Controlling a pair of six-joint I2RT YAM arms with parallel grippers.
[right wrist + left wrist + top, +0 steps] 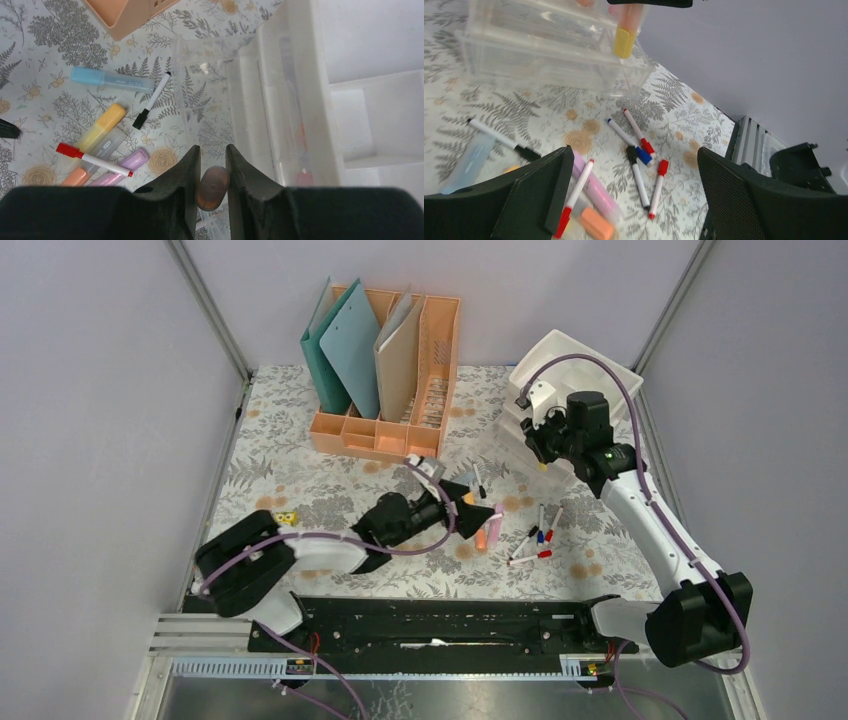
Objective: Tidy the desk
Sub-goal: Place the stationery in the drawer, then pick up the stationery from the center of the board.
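**Desk inspection: pens loose, one highlighter held at the drawer**

The desk, covered in a fern-and-flower cloth, carries a peach file rack at the back. A white drawer unit stands at the rear right, with a clear drawer pulled out.

Right end effector: fingers clamped on an orange highlighter, its yellow-capped end pointing away from the fingers, above the clear drawer.

Left end effector: fingers wide apart, holding nothing, well above loose pens near the desk's centre.

Noted lying on the cloth:
- thin markers with red, blue and black caps
- a purple highlighter
- a blue highlighter
- a yellow highlighter
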